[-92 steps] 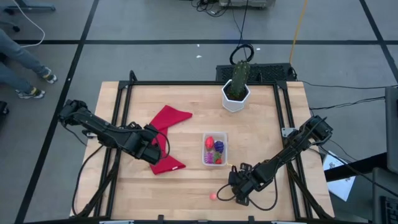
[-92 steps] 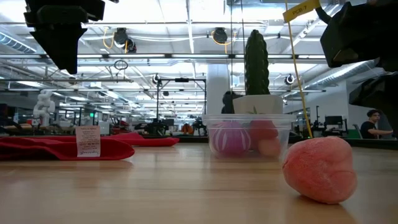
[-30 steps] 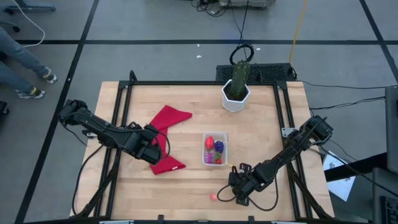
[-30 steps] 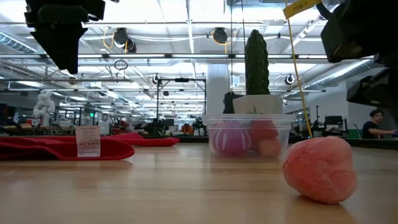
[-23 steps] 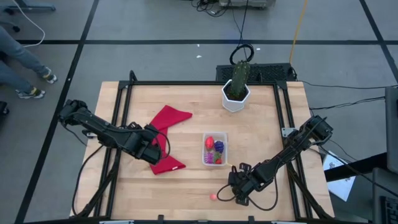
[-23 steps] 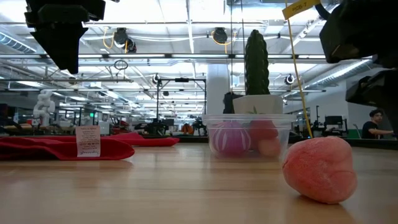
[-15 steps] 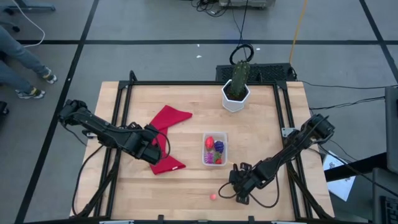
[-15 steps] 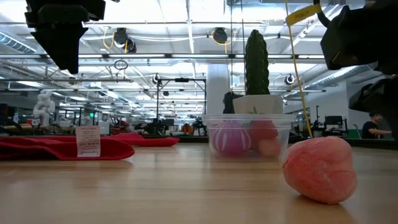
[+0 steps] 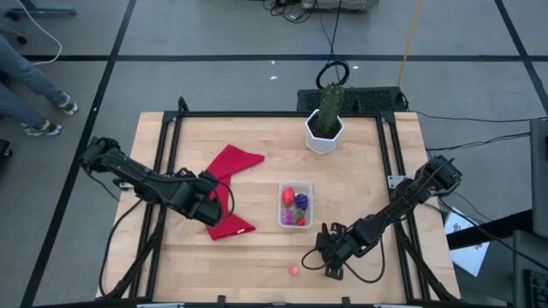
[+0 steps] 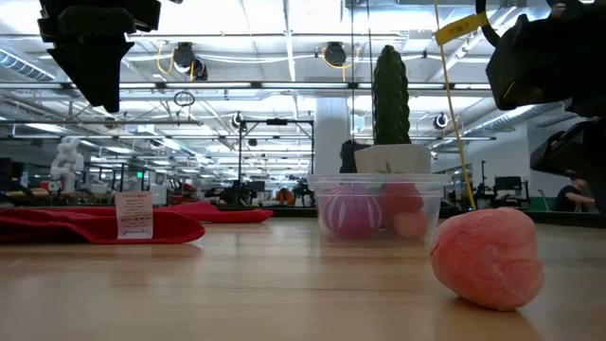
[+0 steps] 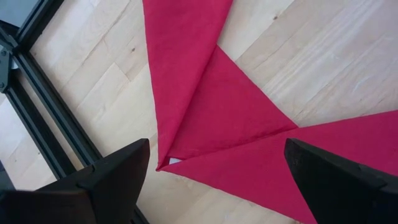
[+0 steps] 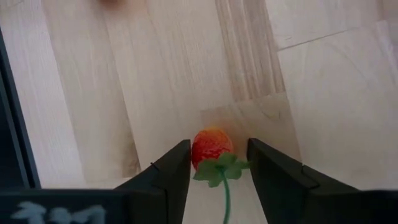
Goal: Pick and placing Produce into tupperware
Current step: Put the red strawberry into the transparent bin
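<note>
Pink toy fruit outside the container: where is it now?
The small pink toy fruit lies on the wooden table near its front edge, below the clear plastic container and just left of the right gripper.

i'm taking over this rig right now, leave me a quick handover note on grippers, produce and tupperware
Right gripper: near the table's front edge, closed on a small strawberry, off the table.
Left gripper: open, empty, above the red cloth.
Done: tupperware mid-table holds red, purple and pink pieces.
Left: put the strawberry in the tupperware, then fetch the pink fruit lying loose on the wood by the front edge.
</note>
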